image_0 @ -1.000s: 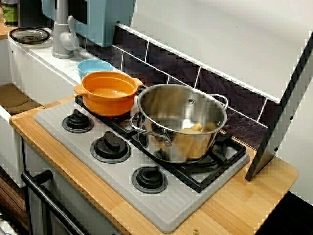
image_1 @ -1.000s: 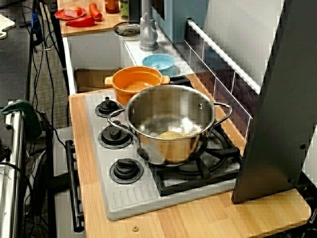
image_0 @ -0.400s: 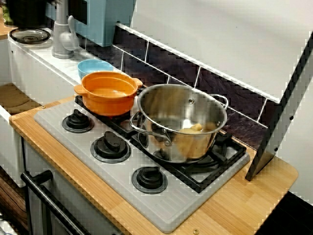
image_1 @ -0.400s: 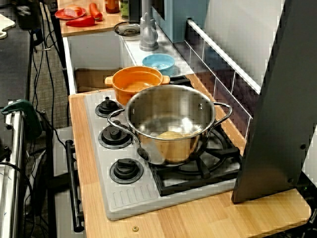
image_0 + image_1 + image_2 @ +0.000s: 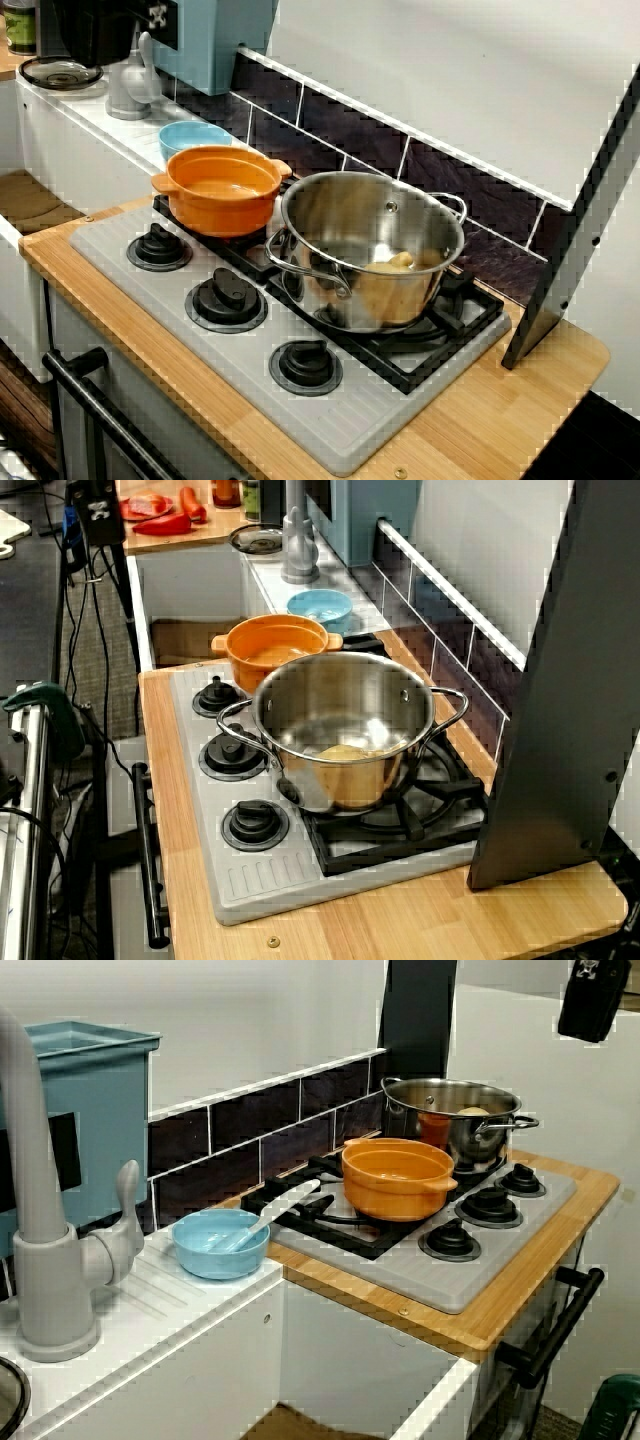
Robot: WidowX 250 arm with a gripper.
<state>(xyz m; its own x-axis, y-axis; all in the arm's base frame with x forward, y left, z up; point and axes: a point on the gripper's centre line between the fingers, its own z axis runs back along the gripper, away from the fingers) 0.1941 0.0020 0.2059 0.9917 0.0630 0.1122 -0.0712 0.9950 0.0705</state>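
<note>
The gripper [image 5: 95, 40] is cut off by the top edge in the view from the stove's front and in the view from the sink side, and its fingers are too dark to tell whether they stand apart. The wall of the steel pot [image 5: 400, 300] half hides the yellowish lump [image 5: 400, 261] inside, and the orange pot [image 5: 220, 210] covers part of the blue bowl [image 5: 190, 135].

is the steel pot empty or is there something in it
Not empty: a pale yellow lump lies on the bottom of the steel pot, visible in both views down onto the stove. What the lump is, cannot tell.
</note>
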